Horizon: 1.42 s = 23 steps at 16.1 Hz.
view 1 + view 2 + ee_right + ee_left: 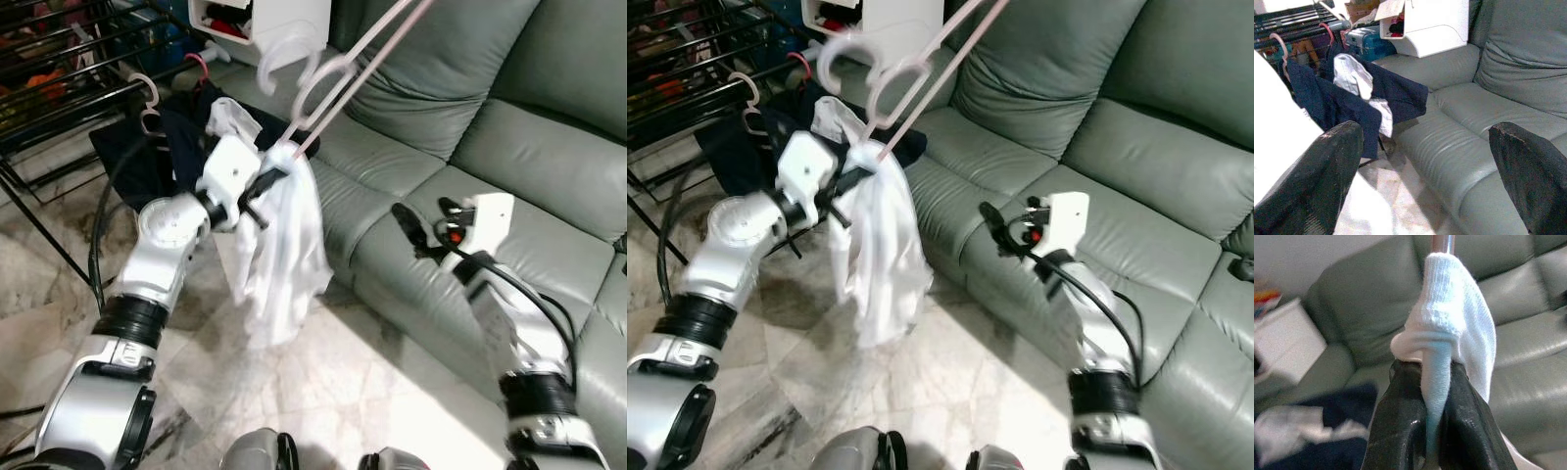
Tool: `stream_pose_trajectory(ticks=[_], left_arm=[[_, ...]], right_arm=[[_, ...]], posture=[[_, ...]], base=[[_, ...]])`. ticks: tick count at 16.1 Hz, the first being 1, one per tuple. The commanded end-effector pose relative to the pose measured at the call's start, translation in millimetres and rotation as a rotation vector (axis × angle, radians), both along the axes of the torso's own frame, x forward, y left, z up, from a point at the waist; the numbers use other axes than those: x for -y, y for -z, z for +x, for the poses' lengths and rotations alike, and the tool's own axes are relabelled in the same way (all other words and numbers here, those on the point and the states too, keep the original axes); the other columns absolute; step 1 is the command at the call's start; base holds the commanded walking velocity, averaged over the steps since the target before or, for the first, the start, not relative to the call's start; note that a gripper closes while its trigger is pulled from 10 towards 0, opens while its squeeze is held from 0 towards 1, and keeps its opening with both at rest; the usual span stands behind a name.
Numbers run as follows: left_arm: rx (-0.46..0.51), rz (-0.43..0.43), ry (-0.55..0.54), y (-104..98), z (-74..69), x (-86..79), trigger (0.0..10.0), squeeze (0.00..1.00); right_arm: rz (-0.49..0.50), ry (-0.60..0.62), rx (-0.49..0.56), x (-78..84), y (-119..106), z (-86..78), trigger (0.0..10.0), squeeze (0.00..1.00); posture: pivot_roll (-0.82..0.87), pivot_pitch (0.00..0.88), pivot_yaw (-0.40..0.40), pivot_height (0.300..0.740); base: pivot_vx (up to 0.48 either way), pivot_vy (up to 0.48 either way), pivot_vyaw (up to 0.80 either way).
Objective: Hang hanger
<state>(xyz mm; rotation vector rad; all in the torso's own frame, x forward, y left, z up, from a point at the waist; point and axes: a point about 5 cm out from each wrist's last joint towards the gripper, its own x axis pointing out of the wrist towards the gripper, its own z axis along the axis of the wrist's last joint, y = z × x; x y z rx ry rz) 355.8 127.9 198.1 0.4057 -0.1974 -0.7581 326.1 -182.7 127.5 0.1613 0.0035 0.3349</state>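
Filling the far side of the room, a grey-green leather sofa (pixel 460 147) serves as the landmark; pale marble floor (pixel 362 382) runs in front of it. A black metal drying rack (pixel 69 69) stands beyond the sofa's left end, its top cut off by the frame. Dark navy clothes (pixel 1347 98) hang from the rack at that left end, partly in front of the seat, with a pink hanger hook (pixel 1278 46) poking up among them. A white box (pixel 1425 24) sits behind the sofa's left corner.

A white garment (pixel 279 255) hangs before the sofa's left seat, draped from pale pink hangers (pixel 333 73) whose upper ends run out of frame. How many hangers there are is hard to tell. The left hand (pixel 263 186) is clamped on the garment's white fabric and the hanger rod beneath it. The right hand (pixel 423 230) hovers over the sofa's middle seat, fingers spread apart, empty.
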Motion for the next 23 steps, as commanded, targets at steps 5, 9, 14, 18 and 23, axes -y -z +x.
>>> stream_pose_trajectory(ticks=[5, 9, 14, 18, 23], left_arm=[[0.104, 0.085, 0.257, -26.8, -18.6, 36.8, 0.0, 0.00], [0.119, 0.076, 0.332, -30.2, -27.0, 53.9, 0.9, 0.00], [0.129, 0.085, 0.401, -31.3, -36.2, 59.2, 0.9, 0.00], [0.207, 0.113, 0.497, -41.5, -48.1, 66.3, 2.0, 0.00], [0.269, 0.053, 0.621, -70.2, -64.9, 77.5, 0.9, 0.00]], right_arm=[[0.039, -0.218, 0.007, -30.8, -6.7, 9.4, 10.0, 0.96], [0.100, -0.232, 0.059, -33.7, -20.1, 19.0, 10.0, 0.67], [0.060, -0.267, 0.069, -23.8, -21.0, 19.2, 10.0, 0.00], [-0.002, -0.360, -0.023, -19.0, -4.5, 14.2, 10.0, 0.00], [-0.136, -0.325, -0.154, -2.5, 23.1, 13.2, 10.0, 0.00]], posture=[[-0.04, 0.003, 0.033, 0.740], [-0.04, 0.000, 0.029, 0.740], [-0.05, 0.000, 0.029, 0.740], [-0.05, 0.000, 0.022, 0.740], [-0.04, 0.000, 0.018, 0.740]], base=[[0.000, 0.000, 0.00], [0.000, 0.000, 0.00], [0.000, 0.000, 0.00], [0.000, 0.000, 0.00], [0.000, 0.000, 0.00]])
